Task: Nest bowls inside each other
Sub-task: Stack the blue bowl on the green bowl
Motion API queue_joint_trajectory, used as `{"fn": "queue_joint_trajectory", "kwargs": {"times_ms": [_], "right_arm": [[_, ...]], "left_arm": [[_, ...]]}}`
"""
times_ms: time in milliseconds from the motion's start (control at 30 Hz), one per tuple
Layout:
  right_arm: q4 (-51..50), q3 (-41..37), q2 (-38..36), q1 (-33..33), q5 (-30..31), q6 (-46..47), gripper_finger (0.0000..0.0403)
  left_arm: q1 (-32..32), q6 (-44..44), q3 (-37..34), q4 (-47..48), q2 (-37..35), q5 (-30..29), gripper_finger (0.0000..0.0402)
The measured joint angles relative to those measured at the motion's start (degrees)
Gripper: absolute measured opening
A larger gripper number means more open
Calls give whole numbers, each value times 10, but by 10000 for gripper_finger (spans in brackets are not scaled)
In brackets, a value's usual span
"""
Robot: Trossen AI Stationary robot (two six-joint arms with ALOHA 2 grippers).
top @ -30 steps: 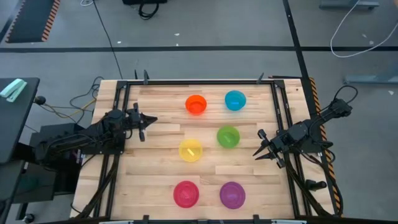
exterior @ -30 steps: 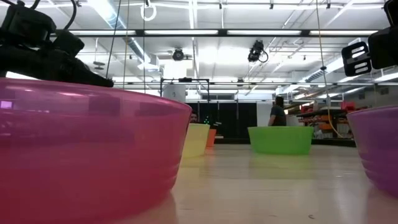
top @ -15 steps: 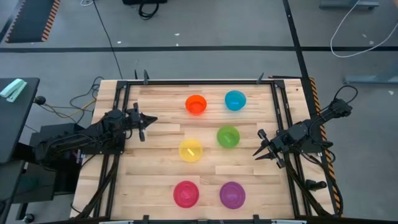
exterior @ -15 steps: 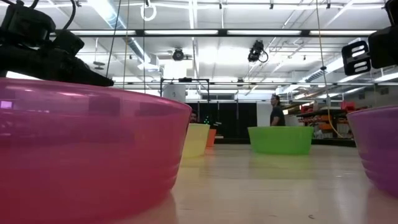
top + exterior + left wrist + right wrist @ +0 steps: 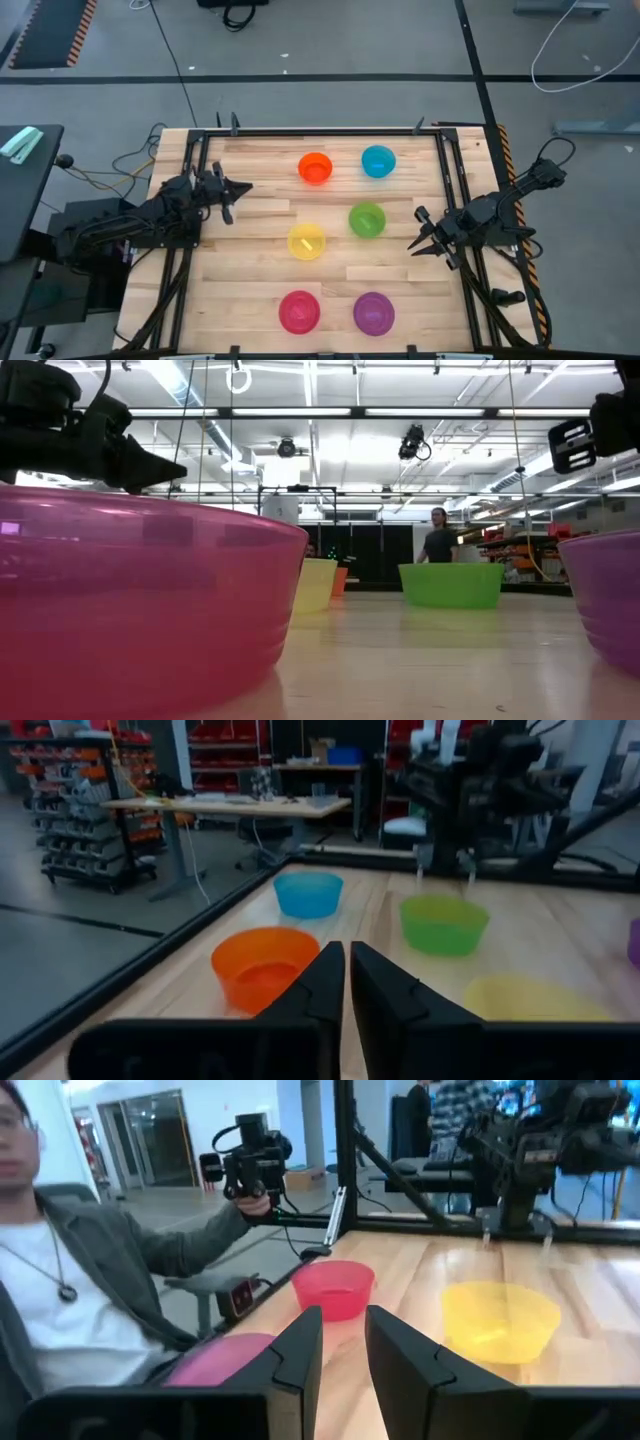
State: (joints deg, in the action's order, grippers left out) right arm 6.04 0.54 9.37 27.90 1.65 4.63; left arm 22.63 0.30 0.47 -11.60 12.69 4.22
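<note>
The wooden table (image 5: 260, 220) fills the middle of the high view, with all six bowls standing apart on it in three rows of two, none nested. In the upper row sit the orange bowl (image 5: 315, 168) and, to its right, the blue bowl (image 5: 378, 161); in the middle row the yellow bowl (image 5: 306, 242) lies lower left of the green bowl (image 5: 367, 220); near the bottom edge stand the pink-red bowl (image 5: 299, 311) and the purple bowl (image 5: 373, 313). The left gripper (image 5: 236, 190) hangs over the table's left edge, its fingers pressed nearly together and holding nothing. The right gripper (image 5: 419, 231) hangs at the table's right edge, fingers spread a little and empty. In the right wrist view a seated person (image 5: 90, 1310) holds a dark controller.
</note>
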Motion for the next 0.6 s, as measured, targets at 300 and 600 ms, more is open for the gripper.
{"fn": "queue_joint_trajectory", "kwargs": {"times_ms": [300,600], "right_arm": [[38,11,1,0,70,30,88],[-129,131,29,-34,249,85,89]], "left_arm": [[0,-44,0,-37,0,34,30],[0,-59,0,-57,0,61,44]]}}
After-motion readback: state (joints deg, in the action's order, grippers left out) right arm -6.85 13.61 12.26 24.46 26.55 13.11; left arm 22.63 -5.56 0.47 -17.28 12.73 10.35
